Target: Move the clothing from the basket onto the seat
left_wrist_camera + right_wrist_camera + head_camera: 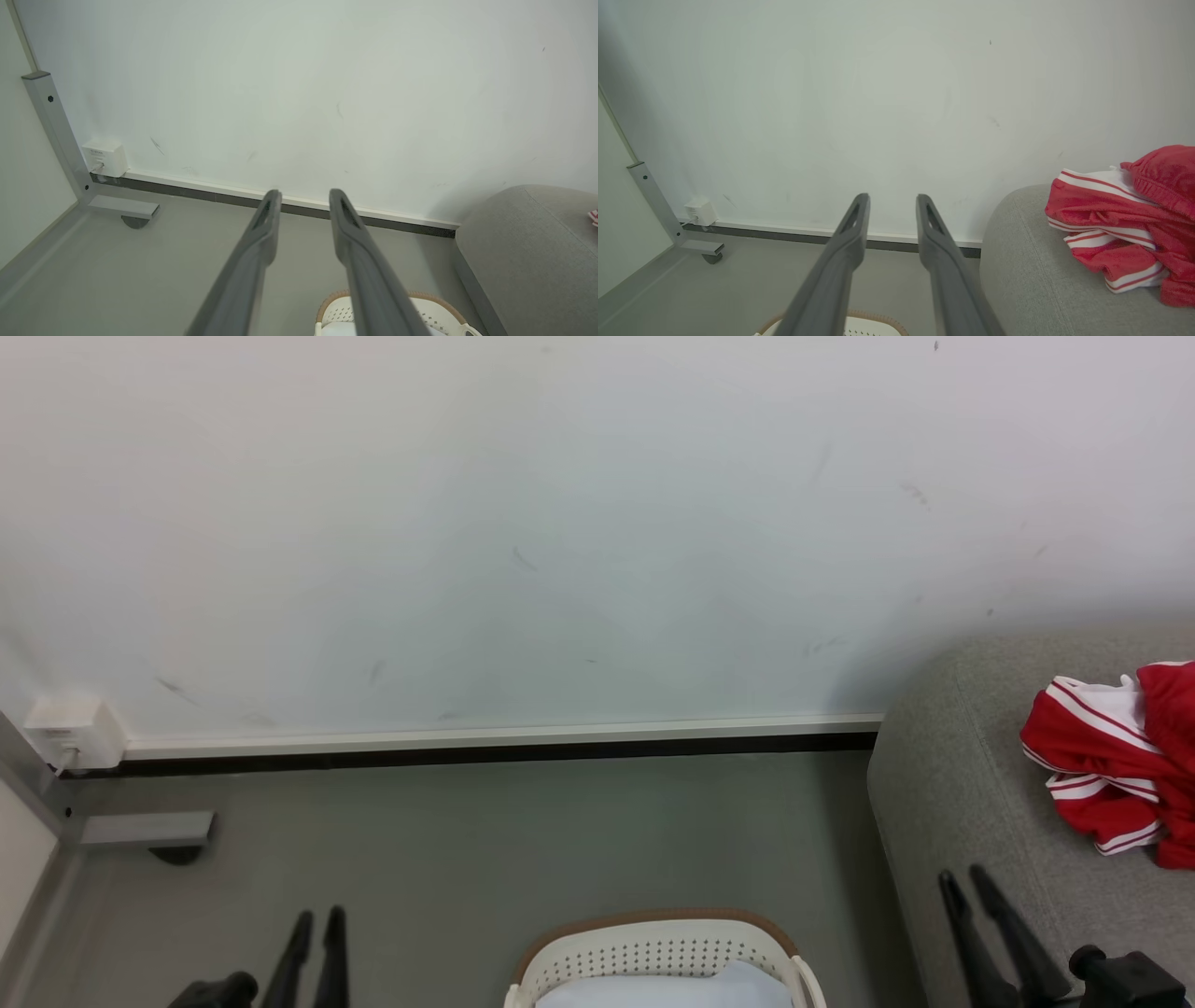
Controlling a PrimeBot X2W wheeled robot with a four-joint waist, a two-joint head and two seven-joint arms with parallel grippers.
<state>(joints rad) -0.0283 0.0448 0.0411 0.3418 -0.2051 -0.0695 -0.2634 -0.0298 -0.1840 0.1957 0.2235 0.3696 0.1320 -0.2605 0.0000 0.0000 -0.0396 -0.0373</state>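
1. The seat (962,775), a grey fabric sofa with a rounded corner, is taken as the landmark. No label or tag can be seen on it.
2. The clothing (1111,765) lies crumpled on top of the seat, back from its rounded corner, so the move is judged to be done already for this garment. It is judged light, limp and rather slick. It would drape and trail when lifted. A raised fold or the thicker striped trim would best be pinched, since a flat panel could slide out. No brand mark can be made out, though part of the garment is cut off by the picture's edge.
3. The basket (653,947) stands on the floor near the seat's corner, apart from it. A pale cloth (672,989) is held inside.
4. The right gripper (961,873) is held over the seat's near edge, short of the clothing. Its fingers are parted and nothing is held between them.
5. The left gripper (319,915) hangs well apart from the seat, beyond the basket. It is likewise parted and empty.
6. A small white wall box (103,157) is fixed far from the seat. Faint lettering may be printed on it, but it cannot be read.
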